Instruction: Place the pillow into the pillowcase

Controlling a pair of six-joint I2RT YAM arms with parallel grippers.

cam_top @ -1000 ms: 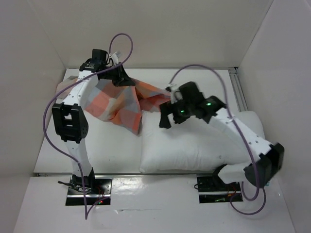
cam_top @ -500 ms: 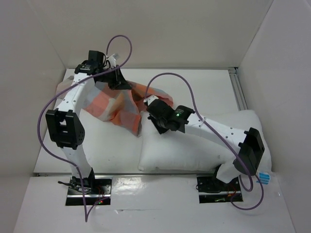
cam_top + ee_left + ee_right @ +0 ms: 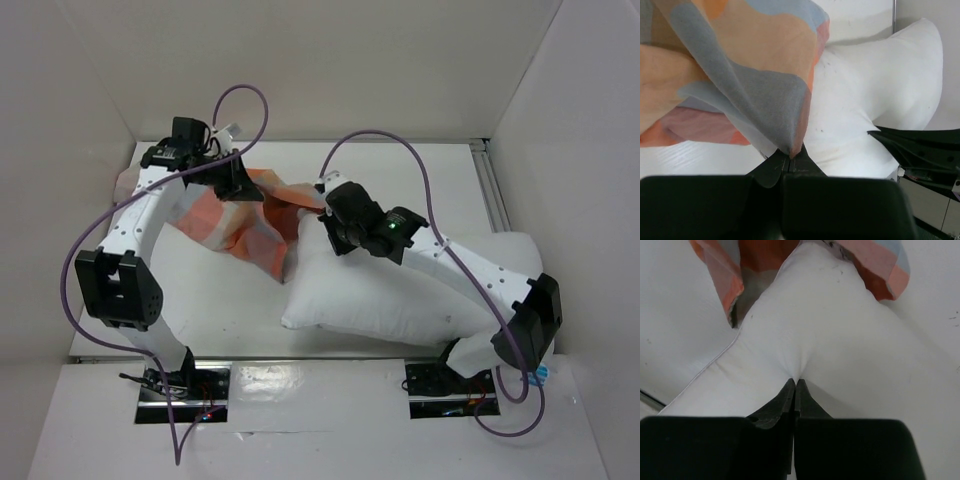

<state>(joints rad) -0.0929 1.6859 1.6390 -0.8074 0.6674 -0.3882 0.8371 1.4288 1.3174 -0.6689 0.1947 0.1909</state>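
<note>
The white pillow (image 3: 400, 295) lies on the table at centre right, its far left corner pushed up against the pillowcase. The checked orange, blue and grey pillowcase (image 3: 250, 215) hangs bunched at the back left. My left gripper (image 3: 235, 180) is shut on an edge of the pillowcase (image 3: 740, 85) and holds it up off the table. My right gripper (image 3: 325, 228) is shut on a pinch of the pillow's fabric (image 3: 805, 340) near that corner. In the right wrist view the pillowcase's open edge (image 3: 730, 285) lies over the pillow's far end.
White walls close in the table at the back and both sides. A metal rail (image 3: 490, 190) runs along the right edge. Purple cables (image 3: 400, 140) loop above both arms. A small blue-and-white label (image 3: 540, 375) shows by the right arm's base.
My right gripper has closed on the pillow near its far left corner. My left gripper has shifted a little left and toward the front with the pillowcase.
</note>
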